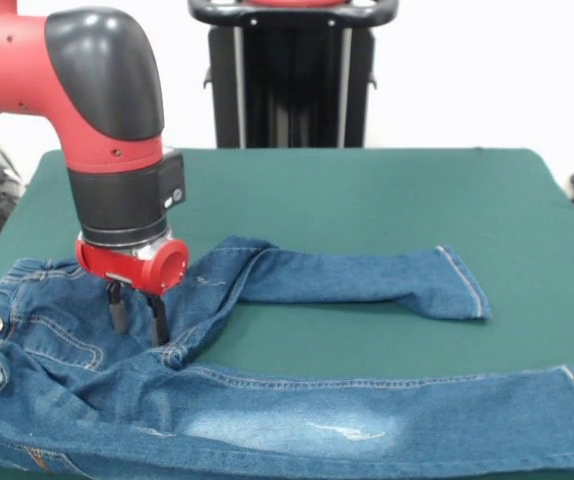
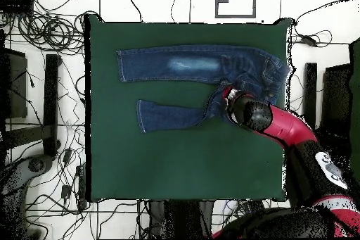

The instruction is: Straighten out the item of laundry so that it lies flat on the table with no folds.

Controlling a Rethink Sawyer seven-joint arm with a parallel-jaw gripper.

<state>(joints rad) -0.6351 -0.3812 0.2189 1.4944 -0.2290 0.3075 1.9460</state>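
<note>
Jeans (image 1: 267,400) spread on the green table (image 1: 367,200) – far leg bunched near the crotch, gripper (image 1: 138,310) down on that fold with jaws a little apart – could slip off the thick seam and drag more wrinkles in.

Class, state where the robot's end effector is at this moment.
In the front view, the end effector is at the left, its tips down on the jeans near the crotch, where the two legs meet. The fingers stand slightly apart.
</note>
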